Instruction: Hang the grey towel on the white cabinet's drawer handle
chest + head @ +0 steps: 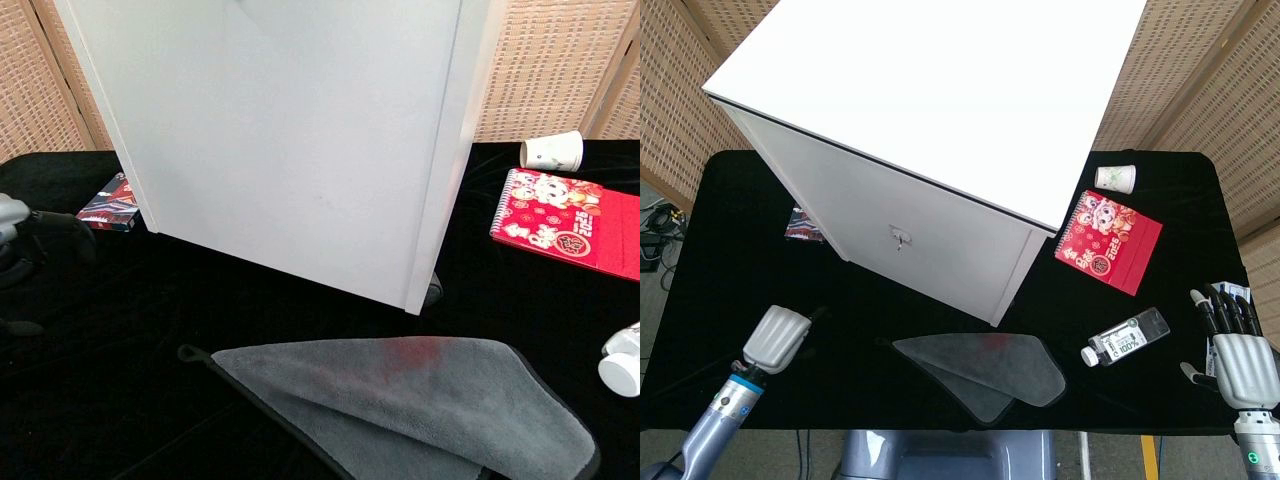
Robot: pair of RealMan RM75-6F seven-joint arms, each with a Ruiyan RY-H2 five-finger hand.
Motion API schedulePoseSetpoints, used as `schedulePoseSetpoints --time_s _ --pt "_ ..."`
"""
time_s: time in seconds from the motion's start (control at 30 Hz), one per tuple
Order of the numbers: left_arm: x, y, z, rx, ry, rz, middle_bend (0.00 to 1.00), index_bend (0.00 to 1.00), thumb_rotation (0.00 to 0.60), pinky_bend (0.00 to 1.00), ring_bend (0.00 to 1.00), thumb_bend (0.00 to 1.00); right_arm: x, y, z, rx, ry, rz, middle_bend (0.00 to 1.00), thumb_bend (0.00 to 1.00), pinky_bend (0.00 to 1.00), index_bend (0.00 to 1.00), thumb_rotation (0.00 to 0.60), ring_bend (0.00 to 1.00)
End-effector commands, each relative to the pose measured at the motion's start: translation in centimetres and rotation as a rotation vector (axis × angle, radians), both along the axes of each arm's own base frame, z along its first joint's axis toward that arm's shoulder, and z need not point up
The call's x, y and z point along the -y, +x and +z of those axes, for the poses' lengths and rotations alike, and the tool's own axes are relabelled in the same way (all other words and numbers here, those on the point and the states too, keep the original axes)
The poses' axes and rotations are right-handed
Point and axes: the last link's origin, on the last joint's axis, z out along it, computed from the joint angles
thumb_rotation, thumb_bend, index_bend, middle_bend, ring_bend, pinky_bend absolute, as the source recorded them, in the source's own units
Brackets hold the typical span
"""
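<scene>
The grey towel (985, 365) lies folded flat on the black table near its front edge, in front of the white cabinet (930, 100); the chest view shows the towel (400, 395) low in the middle. A small metal drawer handle (899, 238) sits on the cabinet's front face. My left hand (780, 335) hovers over the table left of the towel, well apart from it, holding nothing; it shows at the left edge of the chest view (25, 240). My right hand (1235, 345) is at the table's right front corner, fingers spread, empty.
A red spiral notebook (1108, 242), a paper cup (1116, 177) and a lying clear bottle (1127, 337) are right of the cabinet. A small colourful box (803, 225) sits by the cabinet's left side. The cabinet (290, 140) fills the middle of the table.
</scene>
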Motion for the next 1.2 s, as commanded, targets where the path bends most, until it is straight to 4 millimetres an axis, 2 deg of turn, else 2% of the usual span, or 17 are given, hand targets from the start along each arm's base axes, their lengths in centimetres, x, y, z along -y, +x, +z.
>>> schedulePoseSetpoints --time_s 0.03,0.3,0.43,0.9,1.2 --pt "-0.9 2.5 -2.3 0.004 -0.047 -0.03 0.87 0.35 0.6 0.75 0.77 0.14 0.0 0.0 0.1 0.003 -0.002 0.0 0.0 0.09 0.0 0.0 0.6 0.0" --pt "-1.6 6.4 -5.8 0.005 -0.095 -0.07 0.87 0.36 0.6 0.75 0.77 0.14 0.0 -0.1 0.2 0.009 -0.003 0.001 0.0 0.09 0.0 0.0 0.6 0.0" --pt "-1.2 7.7 -6.7 0.008 -0.118 -0.083 0.87 0.37 0.6 0.75 0.77 0.14 0.0 -0.1 0.3 0.013 -0.008 0.0 0.0 0.09 0.0 0.0 0.6 0.0" --pt "-1.1 9.4 -10.8 -0.074 -0.163 -0.053 0.87 0.38 0.6 0.75 0.77 0.14 0.1 -0.2 0.4 0.026 -0.004 0.001 0.0 0.09 0.0 0.0 0.6 0.0" --pt "-1.4 10.8 -12.6 -0.128 -0.16 -0.063 0.87 0.36 0.6 0.75 0.77 0.14 0.1 -0.1 0.6 0.038 -0.013 0.015 0.0 0.09 0.0 0.0 0.6 0.0"
